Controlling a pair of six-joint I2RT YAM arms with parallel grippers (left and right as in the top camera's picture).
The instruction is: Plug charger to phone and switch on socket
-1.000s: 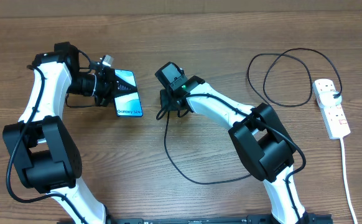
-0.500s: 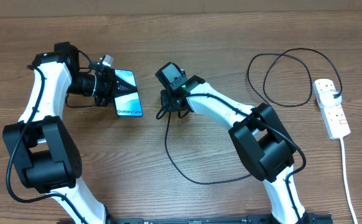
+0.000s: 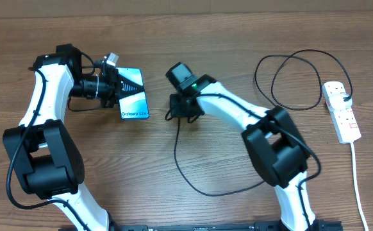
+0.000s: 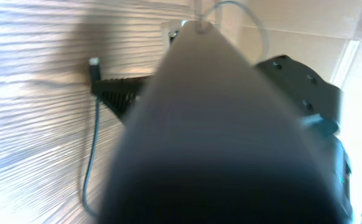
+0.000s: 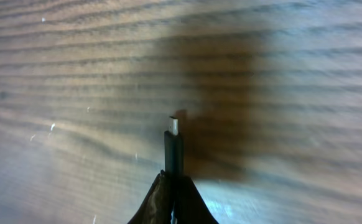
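Note:
My left gripper [image 3: 115, 90] is shut on the left edge of the phone [image 3: 134, 95], whose light blue screen faces up with the "Galaxy S24+" text at its near end. In the left wrist view the phone [image 4: 218, 137] is a blurred grey slab filling most of the frame and hiding my own fingers. To the phone's right, my right gripper [image 3: 179, 113] is shut on the charger's black plug [image 5: 173, 149], whose metal tip [image 5: 175, 127] pokes out beyond the fingertips [image 5: 162, 199] above the wood. The charger cable [image 3: 185, 173] loops across the table toward the white socket [image 3: 341, 112] at the far right.
The socket's white cord [image 3: 356, 183] runs down the right edge toward the front. The black cable makes a large loop [image 3: 295, 80] at the back right. Both arm bases stand along the table's front edge.
My right gripper has closed on the charger plug and shifted slightly right. The phone in my left gripper has edged a little toward it.

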